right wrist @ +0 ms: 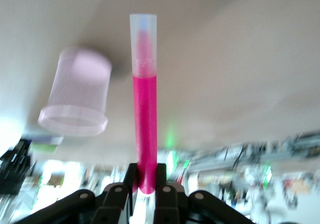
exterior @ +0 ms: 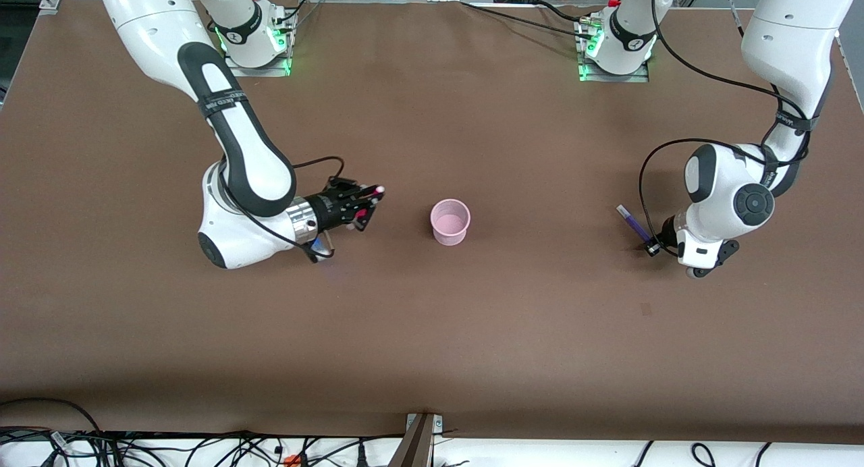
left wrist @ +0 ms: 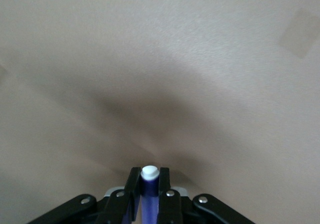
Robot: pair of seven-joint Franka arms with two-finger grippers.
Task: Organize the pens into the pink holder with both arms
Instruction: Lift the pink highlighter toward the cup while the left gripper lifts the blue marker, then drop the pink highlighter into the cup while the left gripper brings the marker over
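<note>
Centre of the front view: pink holder (exterior: pixel 450 221) upright on the brown surface (exterior: pixel 432 332). Left of centre: right gripper (exterior: pixel 368 204), fingers clamped on the magenta-pink pen (right wrist: pixel 144 114). Right of centre: left gripper (exterior: pixel 652 244), fingers closed on the purple pen (exterior: pixel 633 224). No writing is legible.

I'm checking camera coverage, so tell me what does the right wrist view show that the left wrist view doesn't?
Only the right wrist view shows the right gripper shut on the magenta-pink pen, with the pink holder beside the pen.

Only the left wrist view shows the left gripper shut on the purple pen, seen end-on with its white tip, and no holder.

Both show a pen clamped between black fingers over the brown table.
</note>
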